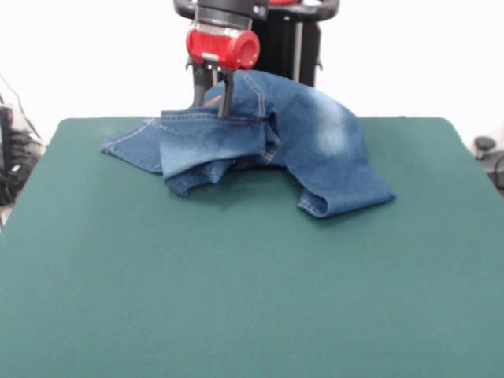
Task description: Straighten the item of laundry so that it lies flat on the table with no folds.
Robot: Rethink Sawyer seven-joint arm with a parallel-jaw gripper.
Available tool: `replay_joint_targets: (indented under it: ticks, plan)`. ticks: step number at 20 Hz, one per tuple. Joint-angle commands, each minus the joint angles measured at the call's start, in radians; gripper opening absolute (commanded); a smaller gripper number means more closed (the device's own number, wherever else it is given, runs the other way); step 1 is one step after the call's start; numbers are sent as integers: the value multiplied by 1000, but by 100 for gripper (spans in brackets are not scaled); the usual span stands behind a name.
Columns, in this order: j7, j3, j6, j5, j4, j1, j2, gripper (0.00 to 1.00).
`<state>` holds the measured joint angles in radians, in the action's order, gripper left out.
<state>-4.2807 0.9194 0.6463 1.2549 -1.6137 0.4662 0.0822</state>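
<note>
The blue denim jeans (315, 142) lie crumpled at the far middle of the dark green table (236, 299), with faded pale patches and orange-tan stitching. One leg runs down to the right and ends in a hem. A folded part lies at the left. My gripper (213, 102), with its red body above, comes down from the top and is open at the jeans' upper edge. The cloth behind the fingers is hidden.
The robot's black pedestal (291, 39) stands right behind the jeans. Dark cables and gear (12, 150) sit off the table's left edge, and a small dark object (484, 146) sits off its right edge.
</note>
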Motion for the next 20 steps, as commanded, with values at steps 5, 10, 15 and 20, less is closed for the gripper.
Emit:
replay_joint_targets:
  ticks: [5,10,15,20]
  plan:
    - [-88,-285,-133,-28,-31,-39,15,100]
    - [99,-307,-149,-182,-35,-98,27,100]
    - [389,-114,47,-685,-91,-62,-99,0]
    - [358,-126,26,-635,-90,-68,-77,0]
